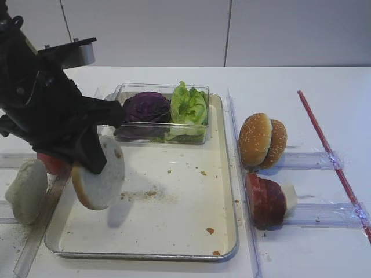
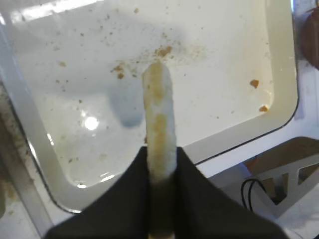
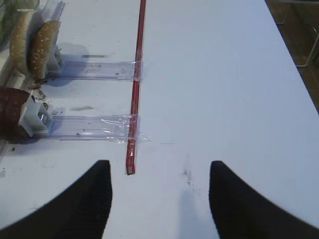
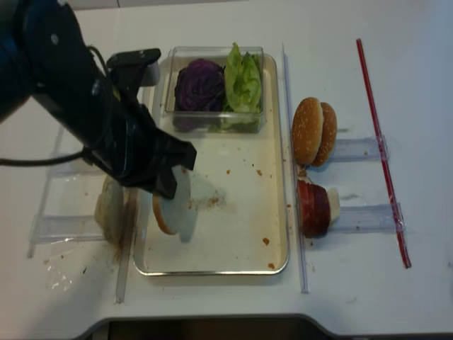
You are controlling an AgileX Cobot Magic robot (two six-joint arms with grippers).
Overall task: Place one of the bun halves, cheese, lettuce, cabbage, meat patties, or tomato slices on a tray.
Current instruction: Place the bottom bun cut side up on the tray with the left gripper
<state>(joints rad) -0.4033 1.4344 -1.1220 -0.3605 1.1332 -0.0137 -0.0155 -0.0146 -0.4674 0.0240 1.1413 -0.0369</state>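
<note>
My left gripper [image 1: 95,156] is shut on a flat, whitish bun half [image 1: 101,174], holding it on edge above the left part of the metal tray [image 1: 229,191]. From the left wrist, the bun half [image 2: 158,114] sticks out between the black fingers over the tray's crumb-speckled floor [image 2: 224,59]. Purple cabbage [image 1: 146,107] and green lettuce [image 1: 188,107] sit in a clear box at the tray's back. Meat patties [image 1: 264,200] stand on edge right of the tray. My right gripper [image 3: 159,174] is open over bare table, holding nothing. Cheese is out of view.
Two sesame bun tops [image 1: 262,141] stand in a clear rail right of the tray. More pale bun halves [image 1: 26,191] stand left of the tray, partly behind my left arm. A red strip [image 1: 330,150] runs along the table at the far right.
</note>
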